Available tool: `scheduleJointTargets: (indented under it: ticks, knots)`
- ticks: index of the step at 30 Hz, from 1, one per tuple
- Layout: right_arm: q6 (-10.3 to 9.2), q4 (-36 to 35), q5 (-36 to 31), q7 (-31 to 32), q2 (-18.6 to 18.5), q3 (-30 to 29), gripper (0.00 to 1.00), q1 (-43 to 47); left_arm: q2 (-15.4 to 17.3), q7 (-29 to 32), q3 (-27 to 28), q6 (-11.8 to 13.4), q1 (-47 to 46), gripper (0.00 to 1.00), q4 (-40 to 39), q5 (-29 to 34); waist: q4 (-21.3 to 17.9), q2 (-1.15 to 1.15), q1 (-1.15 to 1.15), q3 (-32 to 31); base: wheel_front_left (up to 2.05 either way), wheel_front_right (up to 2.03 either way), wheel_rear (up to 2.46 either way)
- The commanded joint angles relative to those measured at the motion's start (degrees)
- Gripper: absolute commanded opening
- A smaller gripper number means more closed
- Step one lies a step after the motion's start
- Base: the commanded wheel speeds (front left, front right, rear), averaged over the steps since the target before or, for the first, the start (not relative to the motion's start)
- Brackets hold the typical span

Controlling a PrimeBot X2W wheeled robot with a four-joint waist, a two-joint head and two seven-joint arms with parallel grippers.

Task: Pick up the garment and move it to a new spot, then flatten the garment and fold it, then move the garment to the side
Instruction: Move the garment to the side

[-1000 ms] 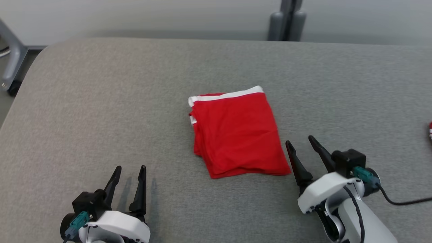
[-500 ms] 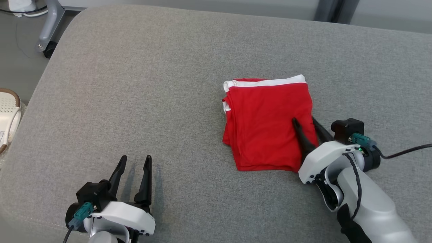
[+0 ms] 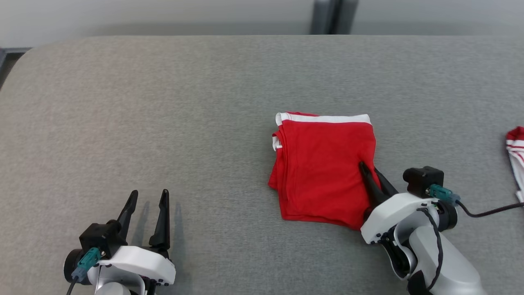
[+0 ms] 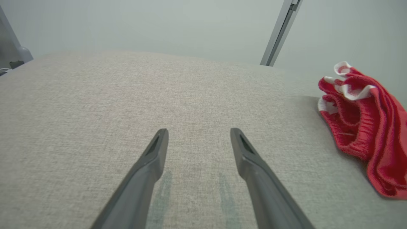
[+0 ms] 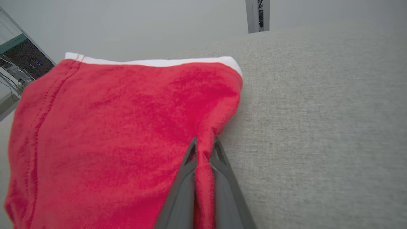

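Two grippers and two red cloths. At the left, the left gripper [image 3: 150, 193] sits low over the desk [image 3: 163, 102], fingers spread and holding nothing. Right of centre lies the one folded garment [image 3: 323, 164], red with a white band along its far edge. The right gripper [image 3: 368, 168] is pinching its right edge, a ridge of cloth bunched between the fingers. A second red-and-white cloth [image 3: 516, 155] shows at the far right. The desk is covered in grey fabric. Behind it are a pale wall [image 3: 163, 16] and one dark post [image 3: 327, 16].

Soft cloth garment [image 3: 323, 168], matt woven surf [image 3: 163, 102]
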Motion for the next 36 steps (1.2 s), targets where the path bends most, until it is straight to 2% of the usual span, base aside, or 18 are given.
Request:
scheduleJointTargets:
  ticks: [1, 10, 21, 29, 33, 36]
  knots:
    - [-0.02, -0.6, -0.3, 0.0, -0.4, -0.2, 0.0, 1.3, 0.3, -0.1, 0.4, -0.4, -0.7, 1.0, 0.2, 0.4, -5.6, 0.0, 0.0, -1.7, 0.0, 0.0, 0.0]
    - [-0.02, -3.2, 0.4, 0.0, -0.4, -0.7, 0.0, 6.2, 0.3, -0.1, 0.7, -1.3, 0.3, 1.0, 0.9, 1.6, -18.8, 0.0, 0.0, -2.9, 0.0, 0.0, 0.0]
    - [-0.01, -6.9, 1.1, 0.0, -0.4, 2.5, 0.0, 7.0, 0.3, -0.1, -0.2, -2.5, -1.1, 1.0, -0.2, 3.2, -31.0, 0.0, 0.0, -1.5, 0.0, 0.0, 0.0]
    - [-0.01, -8.5, -1.1, 0.0, -0.4, 2.4, 0.0, 4.5, 0.3, -0.1, -1.2, -2.8, -2.2, 1.0, -0.2, 3.6, -32.9, 0.0, 0.0, 0.1, 0.0, 0.0, 0.0]
    - [-0.01, -8.2, -5.0, 0.0, -0.5, 1.7, 0.0, 0.8, 0.3, -0.1, -1.5, -2.9, -2.9, 1.0, 0.0, 4.2, -32.0, 0.0, 0.0, 1.1, 0.0, 0.0, 0.0]
    - [-0.02, -6.5, -8.2, 0.0, -2.2, -0.2, 0.0, -2.9, 0.3, -0.1, -1.5, -2.9, -3.4, 1.0, 0.1, 4.6, -30.3, 0.0, 0.0, 1.7, 0.0, 0.0, 0.0]
